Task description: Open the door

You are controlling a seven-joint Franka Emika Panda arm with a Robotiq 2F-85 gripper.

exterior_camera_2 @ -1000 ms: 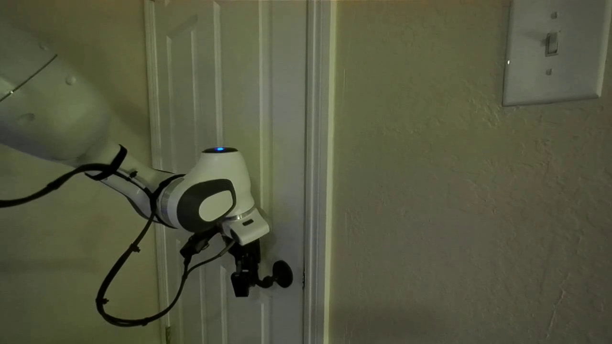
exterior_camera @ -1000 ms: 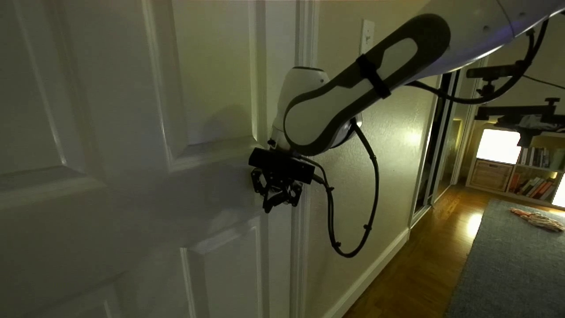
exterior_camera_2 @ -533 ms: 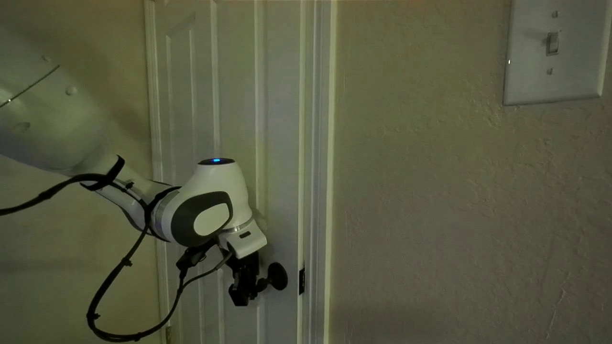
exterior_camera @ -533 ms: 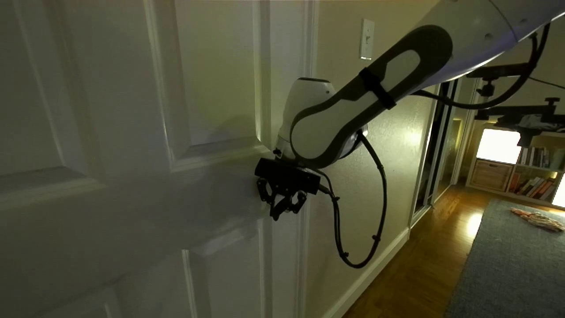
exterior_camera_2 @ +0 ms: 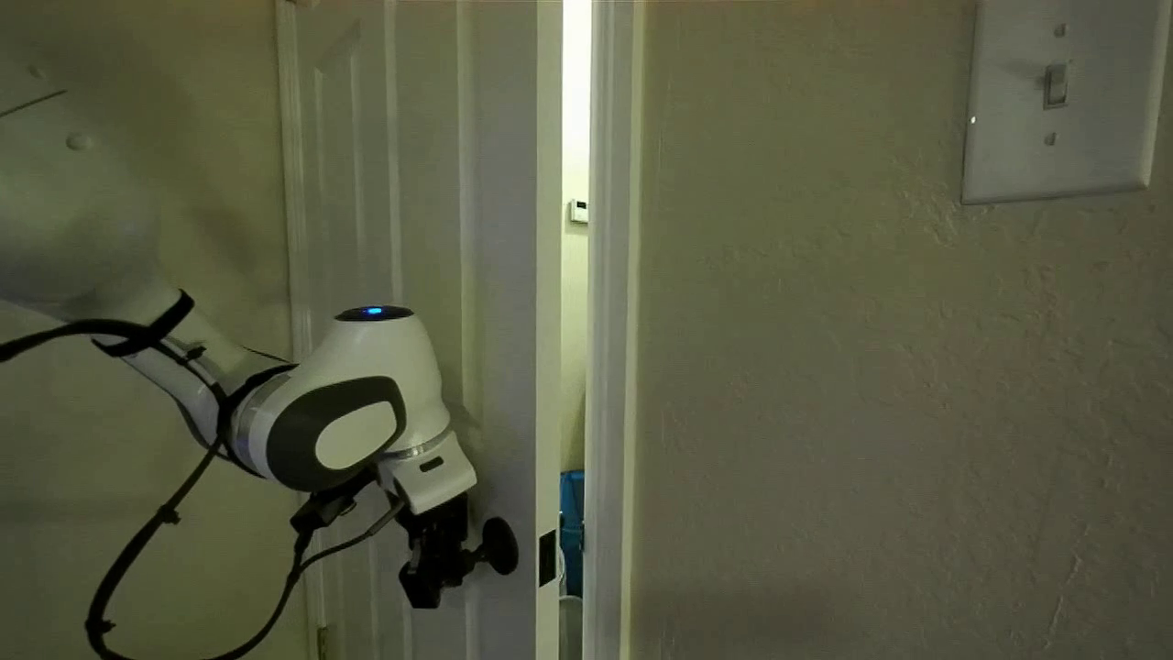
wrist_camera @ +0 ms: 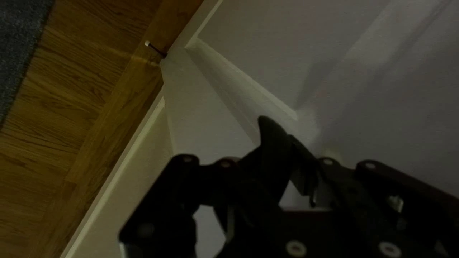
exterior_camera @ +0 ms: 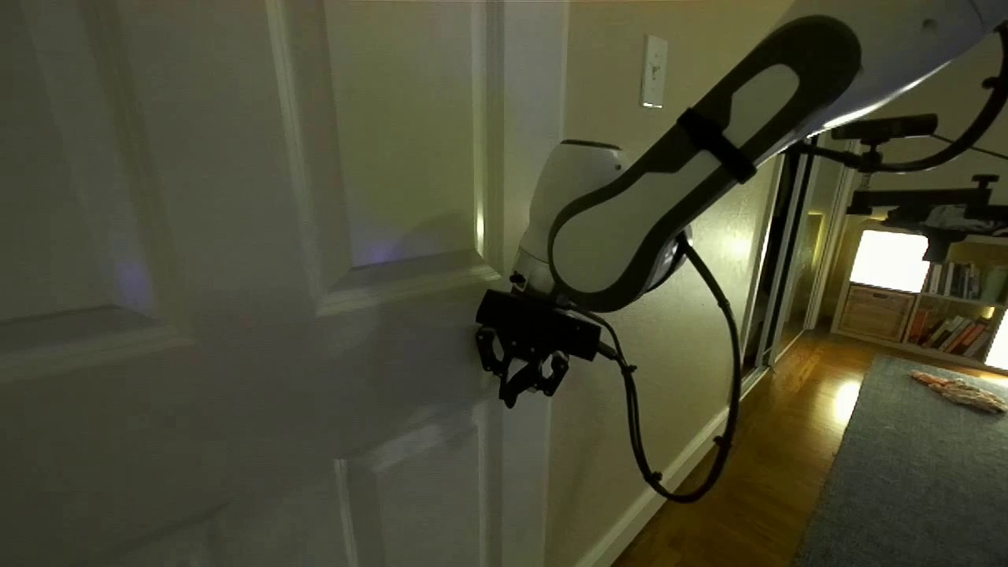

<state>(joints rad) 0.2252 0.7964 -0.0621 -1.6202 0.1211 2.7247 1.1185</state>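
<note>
The white panelled door [exterior_camera_2: 504, 275] stands ajar, with a bright narrow gap between its free edge and the frame. It also shows in an exterior view [exterior_camera: 409, 354] and in the wrist view [wrist_camera: 358, 53]. Its dark metal handle [exterior_camera_2: 499, 546] sits near the free edge, above which my arm leans down. My gripper [exterior_camera_2: 433, 579] is closed around the handle's lever, beside the door face. In the wrist view the dark curved lever end [wrist_camera: 270, 132] sticks out between the fingers of the gripper [wrist_camera: 276, 168]. The rest of the lever is hidden by the fingers.
The door frame [exterior_camera_2: 612, 275] and cream wall with a light switch [exterior_camera_2: 1058, 87] are right of the gap. A blue object [exterior_camera_2: 572, 532] shows through the gap. A doorstop [wrist_camera: 156, 50] sticks out low on the door. A grey rug [exterior_camera: 906, 472] lies on the wood floor.
The door has swung from shut to ajar, its free edge moving away from the frame. The gripper has moved with the handle and a little lower, and the latch plate has come into view.
</note>
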